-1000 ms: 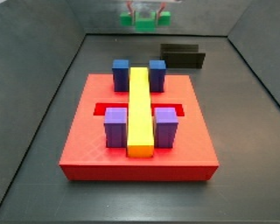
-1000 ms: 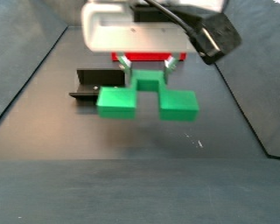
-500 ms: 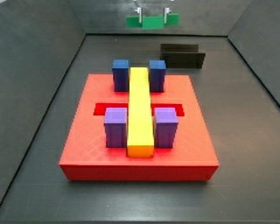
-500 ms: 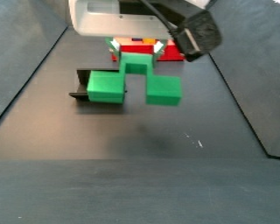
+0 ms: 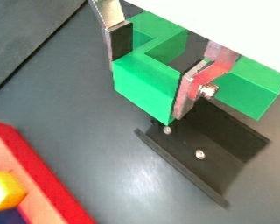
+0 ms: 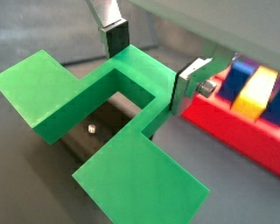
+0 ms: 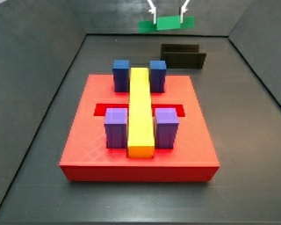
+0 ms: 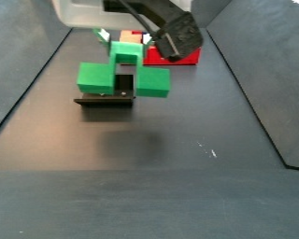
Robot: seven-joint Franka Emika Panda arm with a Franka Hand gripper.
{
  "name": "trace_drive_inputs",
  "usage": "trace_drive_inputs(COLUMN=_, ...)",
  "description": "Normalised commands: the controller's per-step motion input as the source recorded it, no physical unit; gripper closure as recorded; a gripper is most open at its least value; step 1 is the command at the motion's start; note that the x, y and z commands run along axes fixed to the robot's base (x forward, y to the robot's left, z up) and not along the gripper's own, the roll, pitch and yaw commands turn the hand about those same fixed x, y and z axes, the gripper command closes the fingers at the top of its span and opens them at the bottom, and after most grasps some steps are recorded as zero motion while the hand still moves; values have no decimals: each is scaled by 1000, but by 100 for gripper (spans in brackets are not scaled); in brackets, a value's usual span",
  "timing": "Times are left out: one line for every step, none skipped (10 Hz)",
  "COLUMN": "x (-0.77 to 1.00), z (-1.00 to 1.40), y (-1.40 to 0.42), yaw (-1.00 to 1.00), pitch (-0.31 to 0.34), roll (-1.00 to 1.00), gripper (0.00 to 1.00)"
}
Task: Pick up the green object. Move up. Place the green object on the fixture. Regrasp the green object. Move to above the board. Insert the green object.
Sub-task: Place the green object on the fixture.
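Here, gripper (image 6: pixel 149 59) jaws clamped on green object (image 6: pixel 101 131), hovering above fixture (image 5: pixel 209 151), off the board (image 7: pixel 140 132).

Fixture (image 8: pixel 105 99) partly hidden behind green object (image 8: pixel 120 78); board (image 8: pixel 175 51) mostly hidden behind gripper (image 8: pixel 120 45).

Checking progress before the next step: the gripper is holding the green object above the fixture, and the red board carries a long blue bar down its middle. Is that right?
Not quite. The bar down the middle of the board is yellow, as a side view shows; blue and purple blocks flank it. The rest holds: the gripper clamps the green object above the fixture.
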Motion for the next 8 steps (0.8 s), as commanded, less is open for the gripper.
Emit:
trace_drive_inputs(x=400, z=189, y=0, yaw=-206, pitch=-6, roll=-809, gripper=100)
trace_drive_inputs(x=386, z=186, y=-11, yaw=-243, pitch=-23, roll=-837, gripper=100)
trace_drive_inputs(x=377, z=177, y=-17, yaw=-249, pitch=-26, roll=-846, gripper=100)
trace_drive_inputs(x=340, z=171, y=-14, yaw=-249, pitch=-46, roll=-860, gripper=100)
trace_drive_inputs(x=294, z=186, y=-9, yaw=-246, pitch=-66, roll=-874, gripper=100)
trace_drive_inputs(x=234, z=126, y=-49, yaw=-186, pitch=-51, roll=-737, gripper=100)
trace_drive_inputs(x=260, z=0, y=-134, yaw=-97, pitch=0, roll=-326, gripper=100)
trace_drive_inputs(x=280, z=-77, y=-223, yaw=-74, pitch=0, roll=-54, gripper=100)
